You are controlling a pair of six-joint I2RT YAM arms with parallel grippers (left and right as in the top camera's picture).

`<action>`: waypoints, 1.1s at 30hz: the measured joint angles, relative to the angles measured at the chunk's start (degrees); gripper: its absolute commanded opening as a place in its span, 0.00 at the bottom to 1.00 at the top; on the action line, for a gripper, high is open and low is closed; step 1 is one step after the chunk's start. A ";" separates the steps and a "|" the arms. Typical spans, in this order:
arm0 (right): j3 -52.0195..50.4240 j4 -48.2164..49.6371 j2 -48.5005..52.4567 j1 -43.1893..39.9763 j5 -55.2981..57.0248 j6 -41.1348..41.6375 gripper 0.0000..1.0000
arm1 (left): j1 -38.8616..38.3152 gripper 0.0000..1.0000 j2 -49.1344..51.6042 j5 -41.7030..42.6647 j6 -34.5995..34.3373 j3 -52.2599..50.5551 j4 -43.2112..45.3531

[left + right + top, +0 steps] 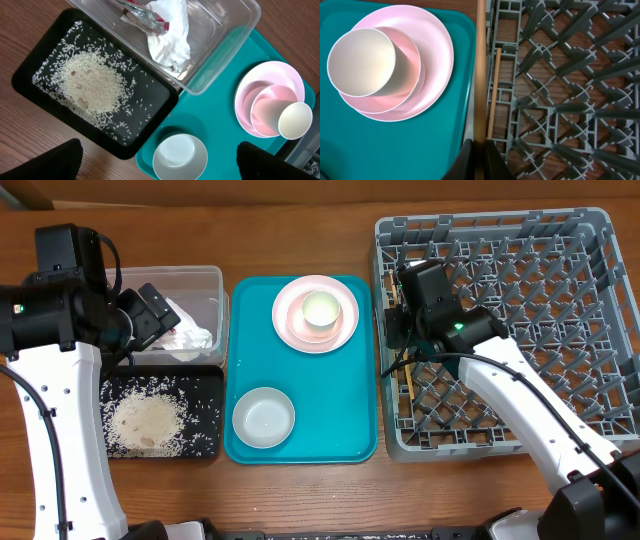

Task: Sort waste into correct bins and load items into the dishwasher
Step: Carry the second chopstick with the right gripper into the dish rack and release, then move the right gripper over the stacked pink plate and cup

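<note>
The right gripper point(480, 152), bottom centre of its wrist view, is clenched on a chopstick point(480, 75). The stick runs straight up the middle of the frame, over the seam between the teal tray point(395, 145) on the left and the dish rack point(580, 100) on the right. The second chopstick point(492, 95) lies in the rack just right of it, tucked along the left wall between the pegs and roughly parallel. Looks to me like the step in hand is dropping this one in beside its buddy. If I were driving, I'd nudge the stick a touch right so its whole length sits inside the wall and not on top of it. Then keep it parallel to the one lying there, come down low between the pegs, and only then let go (thin sticks bounce and roll, and that lattice floor has gaps). Left of the seam sits the pink plate point(435, 55) with a white cup point(362, 62) on it, so don't swing that way. Further out, the left gripper point(157, 147) hangs wide open, holding nothing. Its view shows the black tray point(37, 60) of rice point(92, 85) at left. The clear tub point(220, 40) along the top holds the napkin point(170, 40) and red wrapper point(142, 15), and a white bowl point(180, 157) sits bottom centre.
</note>
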 measured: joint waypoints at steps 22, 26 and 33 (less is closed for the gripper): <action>-0.11 -0.48 0.00 0.00 0.02 -0.11 0.30 | 0.00 1.00 0.00 0.00 0.00 0.00 0.00; -0.11 -0.28 0.00 0.00 -0.28 -0.13 0.28 | 0.00 1.00 0.00 0.00 0.00 0.00 0.02; 6.78 -10.45 0.48 0.00 -3.52 -1.57 0.33 | 0.00 1.00 0.00 0.02 0.00 0.00 0.00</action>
